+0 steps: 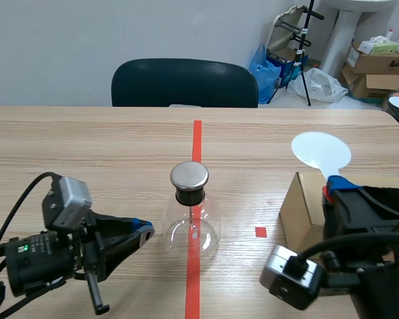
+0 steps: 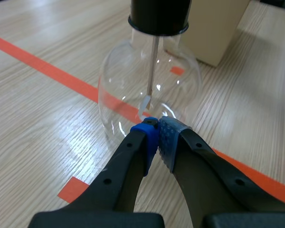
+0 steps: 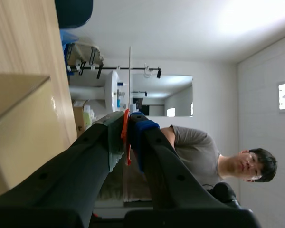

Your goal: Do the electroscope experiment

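**Item 1. Electroscope** (image 1: 191, 226): clear round glass flask. It stands upright on your worktop (image 1: 86, 146), on the orange-red tape line (image 1: 197, 139), near the middle. A black stopper (image 1: 189, 197) sits in the neck with a flat metal cap (image 1: 189, 175) on top. A thin metal rod (image 2: 153, 66) hangs down inside the bulb.

**Item 2. Left claw** (image 2: 156, 127): closed on nothing, its 2 blue pads pressed together. The tips sit low, right at the flask's near wall. You cannot tell whether they touch the glass.

**Item 3. Right claw** (image 3: 127, 130): gripping the white paddle (image 1: 320, 151) by its orange handle (image 3: 126, 124). The paddle is held raised, its round disc above the far edge of the cardboard box, well apart from the electroscope.

**Item 4. Cardboard box** (image 1: 304, 209): plain brown, on the worktop to the right of the electroscope. The right arm is over it.

**Item 5. Tape square** (image 1: 261, 232): 1 small orange-red mark between flask and box.

**Item 6. Chair** (image 1: 184, 83): dark, at the worktop's far edge.

**Item 7. Person** (image 3: 199, 154): grey shirt, seen past the paddle in the right wrist view.
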Tool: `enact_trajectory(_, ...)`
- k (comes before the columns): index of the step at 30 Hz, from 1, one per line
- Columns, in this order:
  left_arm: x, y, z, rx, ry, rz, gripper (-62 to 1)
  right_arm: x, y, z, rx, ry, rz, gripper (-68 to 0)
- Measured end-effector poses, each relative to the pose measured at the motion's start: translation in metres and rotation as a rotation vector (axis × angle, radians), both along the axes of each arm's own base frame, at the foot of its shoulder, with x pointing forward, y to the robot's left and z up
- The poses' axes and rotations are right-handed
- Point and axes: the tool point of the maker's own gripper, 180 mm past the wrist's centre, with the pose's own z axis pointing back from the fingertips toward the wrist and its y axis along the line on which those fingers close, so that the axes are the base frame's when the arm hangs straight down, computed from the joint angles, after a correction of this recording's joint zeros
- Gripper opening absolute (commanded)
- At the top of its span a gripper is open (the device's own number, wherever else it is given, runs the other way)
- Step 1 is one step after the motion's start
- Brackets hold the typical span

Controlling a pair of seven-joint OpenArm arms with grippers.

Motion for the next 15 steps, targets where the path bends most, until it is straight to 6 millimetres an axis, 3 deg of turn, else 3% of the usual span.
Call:
enact_trajectory(6, -0.035, 0.016, 0.034, -0.070, -0.062, -0.037, -46.1, -0.012, -0.020, -0.008, 0.014, 0.048, 0.001, -66.5)
enact_trajectory(8, -0.049, 0.021, 0.044, -0.074, -0.071, -0.050, -40.1, -0.013, -0.023, -0.007, 0.017, 0.049, 0.003, -66.5)
enact_trajectory(10, -0.066, 0.024, 0.056, -0.090, -0.088, -0.069, -28.1, -0.012, -0.027, -0.006, 0.034, 0.044, 0.000, -66.5)
enact_trajectory(13, -0.088, 0.027, 0.070, -0.096, -0.102, -0.087, -4.5, -0.015, -0.033, -0.010, 0.037, 0.052, 0.002, -66.5)
enact_trajectory(14, -0.091, 0.029, 0.074, -0.103, -0.105, -0.077, 1.4, -0.016, -0.035, -0.013, 0.037, 0.062, 0.001, -66.5)
enact_trajectory(15, -0.094, 0.031, 0.079, -0.113, -0.117, -0.063, 1.4, -0.018, -0.038, -0.017, 0.033, 0.074, -0.003, -66.5)
